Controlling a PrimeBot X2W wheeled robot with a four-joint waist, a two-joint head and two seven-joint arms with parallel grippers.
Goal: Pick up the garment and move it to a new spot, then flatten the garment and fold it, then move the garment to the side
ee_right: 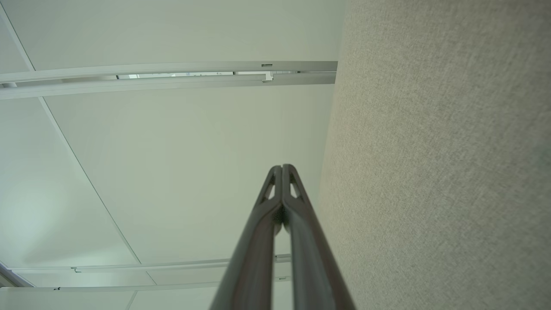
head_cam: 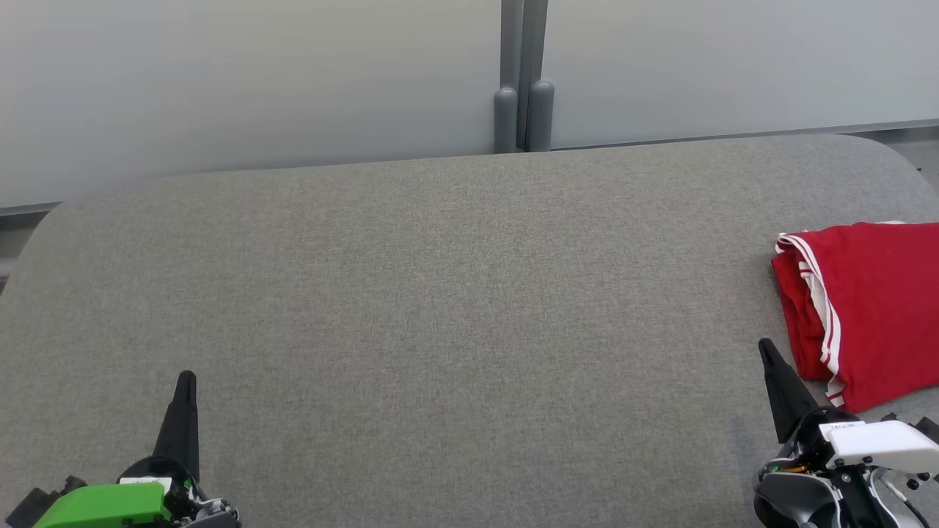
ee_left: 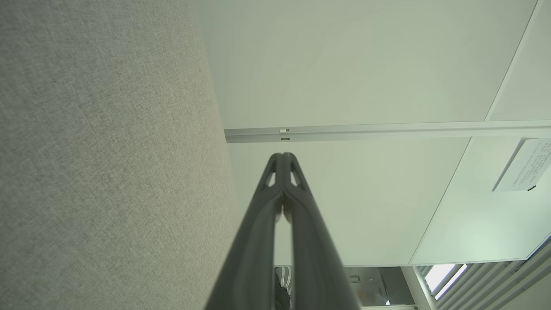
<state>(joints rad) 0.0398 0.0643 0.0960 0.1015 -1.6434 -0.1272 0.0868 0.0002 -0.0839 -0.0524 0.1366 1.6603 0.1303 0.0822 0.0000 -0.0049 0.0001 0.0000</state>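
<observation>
The garment [head_cam: 869,308] is red with white stripes and lies folded at the right edge of the grey fabric table [head_cam: 455,293], partly cut off by the head view's border. My right gripper [head_cam: 766,348] is shut and empty, its tip just left of the garment's near corner, apart from it. My left gripper [head_cam: 186,378] is shut and empty over the table's near left. In the left wrist view the left gripper [ee_left: 283,156] has its fingers pressed together. The right wrist view shows the right gripper [ee_right: 282,168] closed the same way.
Pale partition panels [head_cam: 249,81] with a grey post [head_cam: 522,81] stand behind the table's far edge. The table has rounded far corners. In the wrist views the grey table surface [ee_left: 107,150] runs beside the fingers, with white panels and a paper notice [ee_left: 527,165] beyond.
</observation>
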